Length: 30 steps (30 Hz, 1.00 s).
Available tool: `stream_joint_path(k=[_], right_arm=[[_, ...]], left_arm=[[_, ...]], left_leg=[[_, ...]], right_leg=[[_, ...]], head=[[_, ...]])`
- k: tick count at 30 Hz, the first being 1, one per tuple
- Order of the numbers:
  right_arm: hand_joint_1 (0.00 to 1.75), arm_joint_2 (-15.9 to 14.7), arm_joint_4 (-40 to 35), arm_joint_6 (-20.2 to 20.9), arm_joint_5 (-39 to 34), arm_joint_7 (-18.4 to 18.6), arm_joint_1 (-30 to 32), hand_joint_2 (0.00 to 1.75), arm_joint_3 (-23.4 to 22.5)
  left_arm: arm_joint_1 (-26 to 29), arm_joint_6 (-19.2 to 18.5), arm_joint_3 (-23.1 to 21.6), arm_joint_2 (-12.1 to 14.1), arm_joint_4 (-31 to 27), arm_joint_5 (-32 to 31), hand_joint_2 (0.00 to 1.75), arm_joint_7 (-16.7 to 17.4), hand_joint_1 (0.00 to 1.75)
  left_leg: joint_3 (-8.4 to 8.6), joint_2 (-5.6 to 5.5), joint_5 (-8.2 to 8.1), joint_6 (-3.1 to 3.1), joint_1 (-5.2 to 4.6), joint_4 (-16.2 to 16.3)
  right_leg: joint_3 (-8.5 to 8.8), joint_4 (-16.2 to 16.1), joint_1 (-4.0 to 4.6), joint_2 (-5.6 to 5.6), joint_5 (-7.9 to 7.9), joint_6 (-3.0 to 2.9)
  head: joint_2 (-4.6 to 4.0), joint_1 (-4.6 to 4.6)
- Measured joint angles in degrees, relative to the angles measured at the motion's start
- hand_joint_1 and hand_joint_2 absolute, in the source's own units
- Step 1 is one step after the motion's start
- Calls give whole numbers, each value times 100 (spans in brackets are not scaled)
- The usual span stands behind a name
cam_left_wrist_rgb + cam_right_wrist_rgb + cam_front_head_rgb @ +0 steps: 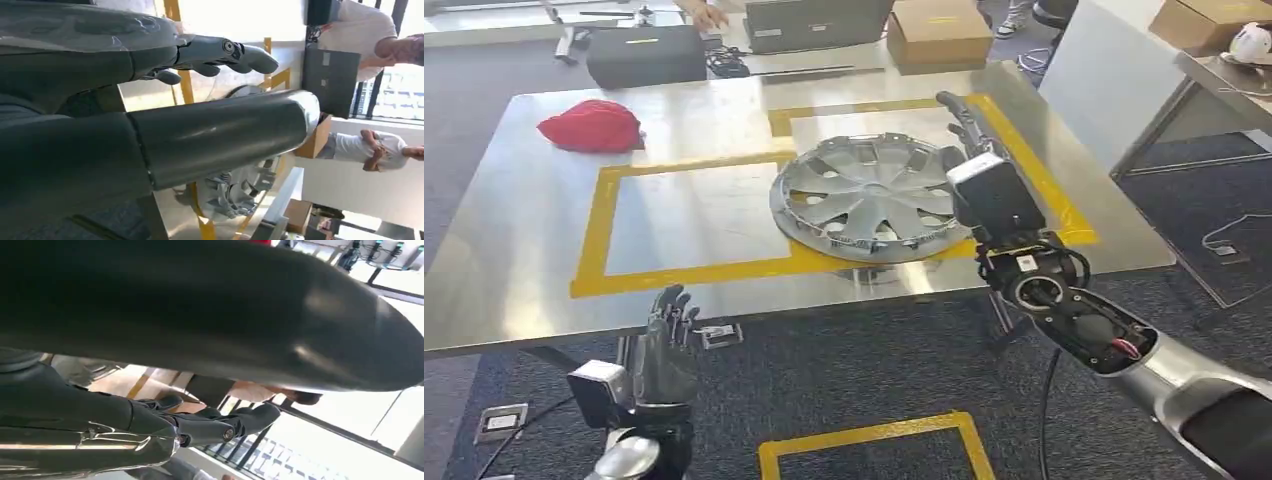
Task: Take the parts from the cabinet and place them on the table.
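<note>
A silver hubcap (864, 198) lies flat on the worktop (524, 230) just right of its middle, the right hand (967, 130) beside it with straight, empty fingers, the left hand (667, 345) empty below the front edge.

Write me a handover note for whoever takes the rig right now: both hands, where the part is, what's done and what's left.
Right hand: over the table at the far right edge of the hubcap, fingers extended and apart; whether it touches the rim I cannot tell.
Left hand: low, in front of the table's near edge, fingers apart, holding nothing.
Hubcap: lies flat on the steel table, straddling the yellow tape between the two marked boxes.
Red cloth: far left of the table, untouched.
Done: the hubcap is on the table.
Left: clear the right hand away; check the cabinet for further parts.
</note>
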Motion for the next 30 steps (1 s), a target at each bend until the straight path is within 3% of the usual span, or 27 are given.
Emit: stream_joint_path(k=[1,2,10,11,30], right_arm=[[0,2,-31,13,18,0,31,0,-22],[0,11,-57,28,57,2,68,0,-46],[0,74,-127,122,116,31,227,0,-205],[0,85,-127,127,114,22,244,0,-216],[0,131,-328,70,66,-7,550,0,-345]], left_arm=[[-9,-2,2,0,0,0,0,13,0],[-20,-9,2,-2,0,0,175,35,0],[-187,63,7,-2,0,-2,175,251,0],[-202,70,7,-2,0,-2,0,264,0],[-281,61,7,-11,0,59,0,310,0]], left_leg=[[0,0,0,0,0,0],[0,0,0,0,0,0],[0,0,0,0,0,0],[0,0,0,0,0,0],[0,2,0,0,0,0]], right_leg=[[0,0,0,0,0,0],[0,0,0,0,0,0],[0,0,0,0,0,0],[1,0,0,0,0,0],[-1,-1,0,0,0,0]], head=[[-2,-2],[-2,2],[-2,0],[-2,0],[-2,-2]])
